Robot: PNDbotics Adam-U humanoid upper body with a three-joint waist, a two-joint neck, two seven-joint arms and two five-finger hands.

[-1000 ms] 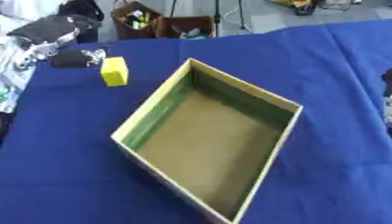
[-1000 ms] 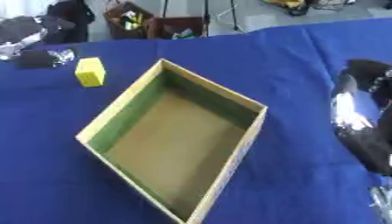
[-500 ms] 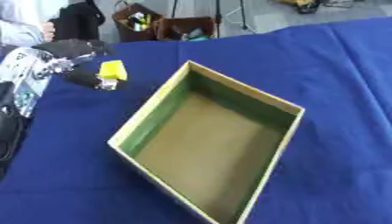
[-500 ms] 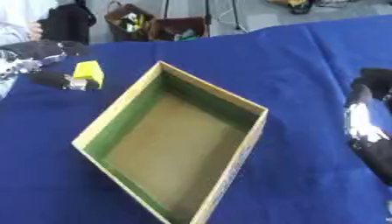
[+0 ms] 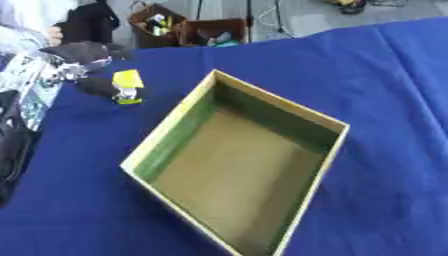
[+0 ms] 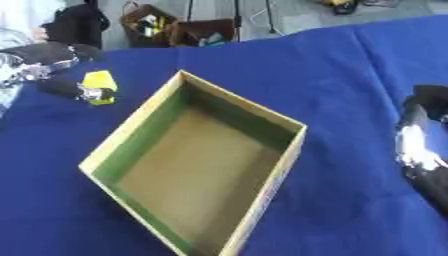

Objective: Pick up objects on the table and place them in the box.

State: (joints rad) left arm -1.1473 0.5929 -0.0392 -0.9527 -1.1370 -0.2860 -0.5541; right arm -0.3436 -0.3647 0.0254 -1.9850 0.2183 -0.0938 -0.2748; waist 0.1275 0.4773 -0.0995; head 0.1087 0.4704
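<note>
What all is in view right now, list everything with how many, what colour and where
Box: one, tan with green inner walls, open and empty, middle of the table.
Block: one, yellow, on the cloth left of the box, at the left hand's fingertips.
Tablecloth: one, blue, covering the table.
Crates: a couple, brown, holding mixed items, on the floor beyond the far edge.
Left hand: black and silver, upper left, fingers around the block.
Right arm: black and silver, right edge; its hand is partly visible.
</note>
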